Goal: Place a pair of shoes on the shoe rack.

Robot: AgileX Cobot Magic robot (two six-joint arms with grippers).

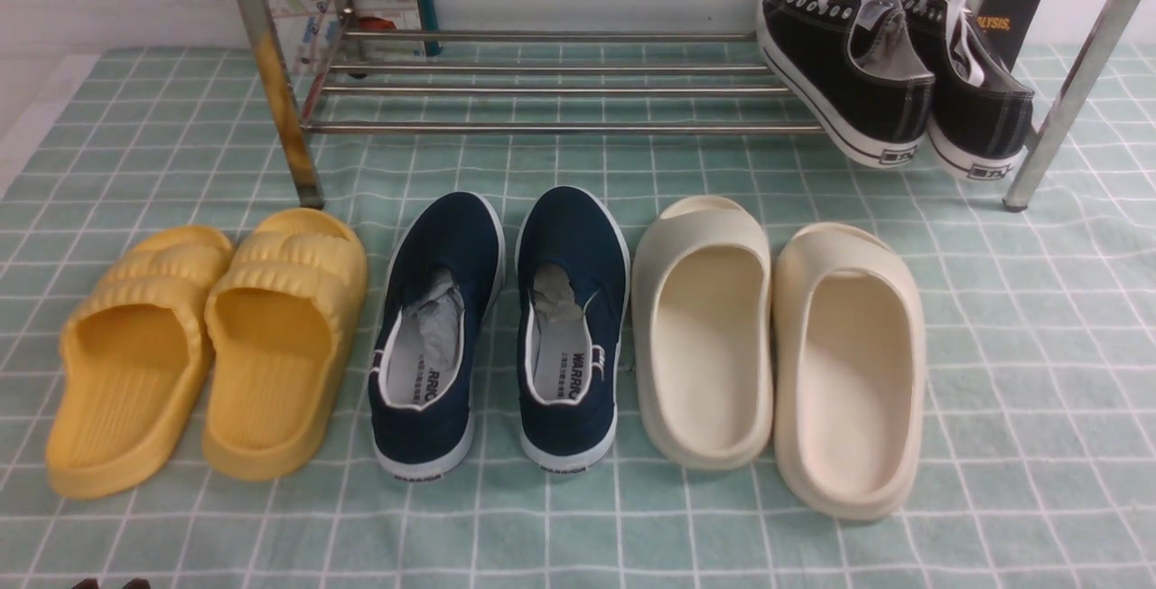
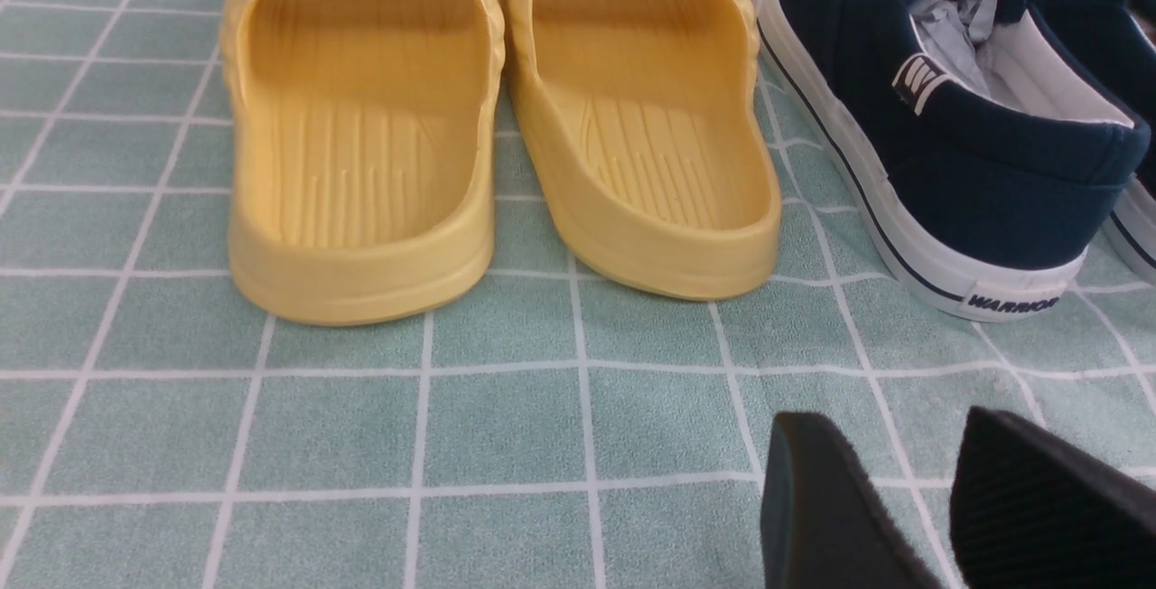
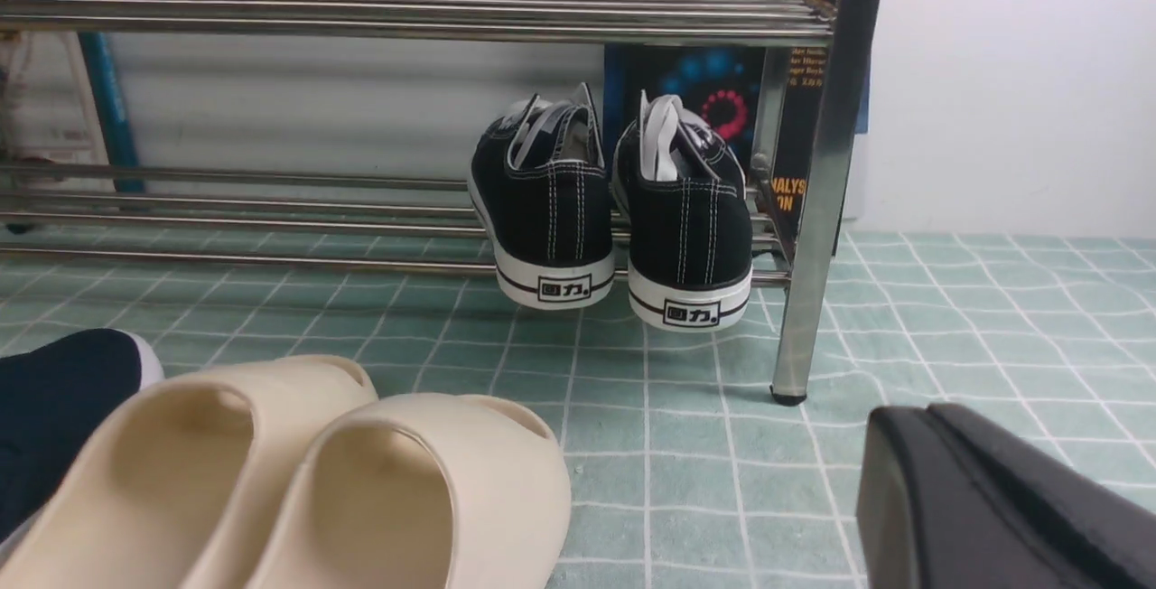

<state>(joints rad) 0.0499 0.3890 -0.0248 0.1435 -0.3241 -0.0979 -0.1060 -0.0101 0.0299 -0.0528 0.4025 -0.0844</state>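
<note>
Front view | black sneakers (image 1: 890,74) | white laces, striped soles | toes seemingly hidden

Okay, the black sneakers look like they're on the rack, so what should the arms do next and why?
Probably just stay back, clear of the shoes. Both black sneakers rest side by side on the rack, heels overhanging its front bar. The right gripper is shut and empty; the left gripper is slightly open, also empty.
</note>
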